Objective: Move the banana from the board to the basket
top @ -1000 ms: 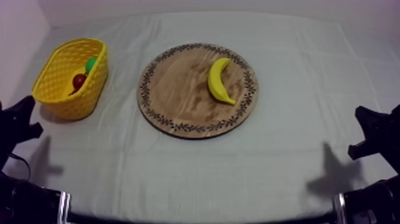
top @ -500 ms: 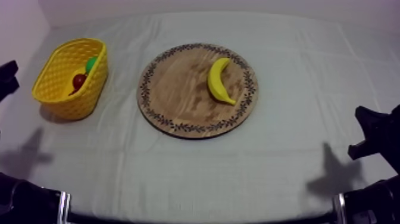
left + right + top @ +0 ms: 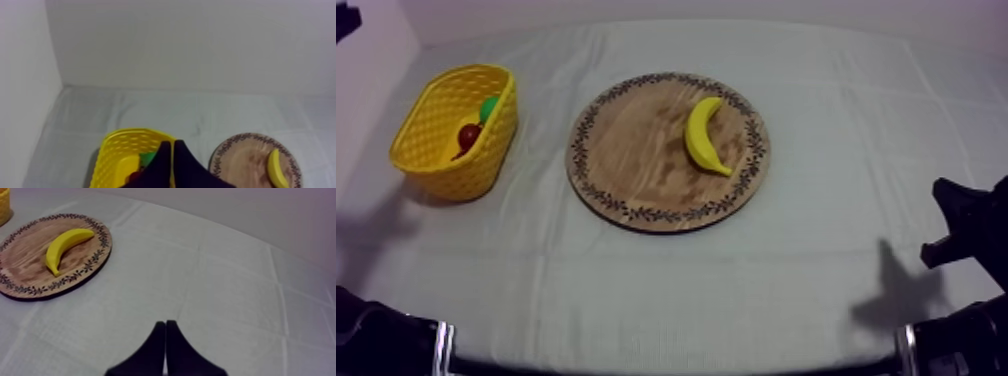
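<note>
The yellow banana (image 3: 704, 135) lies on the right half of the round wooden board (image 3: 636, 150), mid-table. The yellow basket (image 3: 441, 150) stands at the left with a small red fruit (image 3: 469, 135) and a green fruit (image 3: 489, 105) inside. My left gripper (image 3: 344, 16) is high at the far left corner. In the left wrist view it (image 3: 171, 143) is shut on nothing, hanging above the basket (image 3: 117, 150), with the banana (image 3: 276, 170) off to the side. My right gripper (image 3: 165, 323) is shut on nothing over bare cloth, far from the banana (image 3: 65, 245).
The patterned board (image 3: 30, 275) lies between the two arms. My right arm (image 3: 961, 225) rests low at the right table edge. Walls rise behind the table and along its left side. Bare cloth lies in front of the board and to its right.
My left gripper has risen from the lower left edge, past the basket's side, up to the far left corner. Its shadow on the cloth shifted too. The right arm has stayed still.
</note>
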Motion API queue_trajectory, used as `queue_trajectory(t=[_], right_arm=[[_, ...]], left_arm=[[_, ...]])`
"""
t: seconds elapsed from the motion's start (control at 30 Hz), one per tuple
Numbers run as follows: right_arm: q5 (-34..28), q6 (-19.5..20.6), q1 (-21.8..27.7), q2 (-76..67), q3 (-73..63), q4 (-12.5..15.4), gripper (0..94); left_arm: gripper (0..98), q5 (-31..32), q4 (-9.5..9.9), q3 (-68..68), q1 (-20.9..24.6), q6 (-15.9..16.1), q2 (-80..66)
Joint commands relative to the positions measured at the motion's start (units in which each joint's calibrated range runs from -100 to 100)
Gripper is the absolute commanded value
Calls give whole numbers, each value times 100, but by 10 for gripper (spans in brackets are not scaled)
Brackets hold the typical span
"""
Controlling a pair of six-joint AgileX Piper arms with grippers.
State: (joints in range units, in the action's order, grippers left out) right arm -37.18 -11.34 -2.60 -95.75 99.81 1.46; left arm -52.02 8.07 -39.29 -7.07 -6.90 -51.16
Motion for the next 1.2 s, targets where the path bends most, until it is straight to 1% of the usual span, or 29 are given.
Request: queue_trajectory(t=[0.0, 0.3, 0.43, 0.7, 0.8, 1.0, 1.17], right_arm=[[0, -2, 0, 0, -3, -2, 3], [0, -2, 0, 0, -3, -2, 3], [0, -2, 0, 0, -3, -2, 3], [0, -2, 0, 0, -3, -2, 3], [0, -2, 0, 0, -3, -2, 3], [0, -2, 0, 0, -3, -2, 3], [0, -2, 0, 0, -3, -2, 3]], left_arm=[[0, -280, 43, 904, -158, -147, 445], [0, -900, 237, 2077, -799, -510, 1451], [0, -1139, 259, 2516, -1046, -622, 1866], [0, -1286, 269, 3245, -1371, -829, 2753], [0, -1388, 355, 3505, -1524, -979, 3103], [0, -1629, 631, 3850, -1907, -1379, 3709], [0, -1778, 698, 4003, -2185, -1567, 4147]])
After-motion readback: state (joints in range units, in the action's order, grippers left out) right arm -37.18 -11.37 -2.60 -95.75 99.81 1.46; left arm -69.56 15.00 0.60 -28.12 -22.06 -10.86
